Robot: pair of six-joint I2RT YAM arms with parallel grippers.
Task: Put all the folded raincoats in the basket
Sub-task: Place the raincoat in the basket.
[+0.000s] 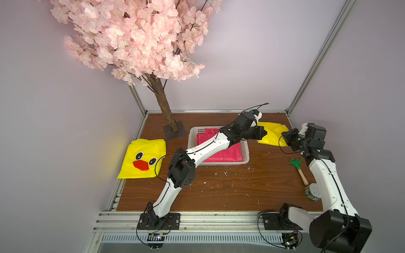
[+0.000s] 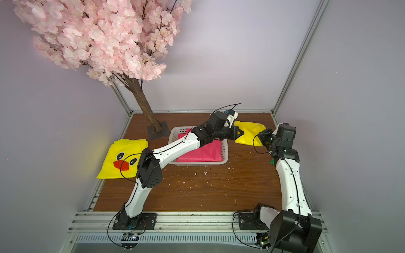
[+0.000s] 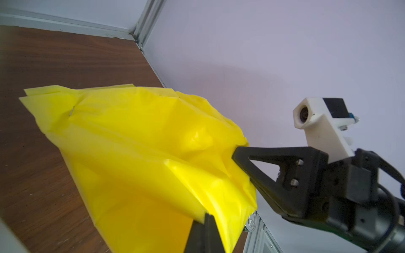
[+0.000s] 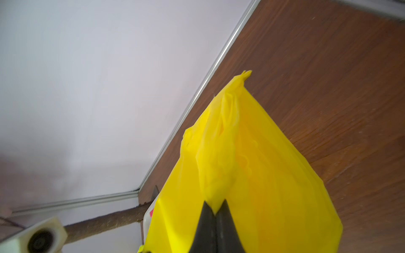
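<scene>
A folded yellow raincoat [image 1: 272,133] [image 2: 249,133] is at the back right of the wooden table, just right of the basket. My left gripper [image 1: 264,133] [image 3: 208,215] is shut on its left edge. My right gripper [image 1: 283,134] [image 4: 215,208] is shut on its right edge, where the plastic bunches between the fingers. The sheet [image 3: 131,142] [image 4: 263,175] sags between the two grips. The white perforated basket [image 1: 192,135] [image 2: 174,138] stands mid-table under my left forearm, with a folded pink raincoat [image 1: 230,153] lying inside.
A cherry-blossom tree [image 1: 164,105] stands on a dark base plate behind the basket's left corner. A yellow duck-face raincoat [image 1: 142,157] lies at the table's left edge. A green toy rake [image 1: 297,165] and a tin can [image 1: 312,191] lie by my right arm. Walls close the back and sides.
</scene>
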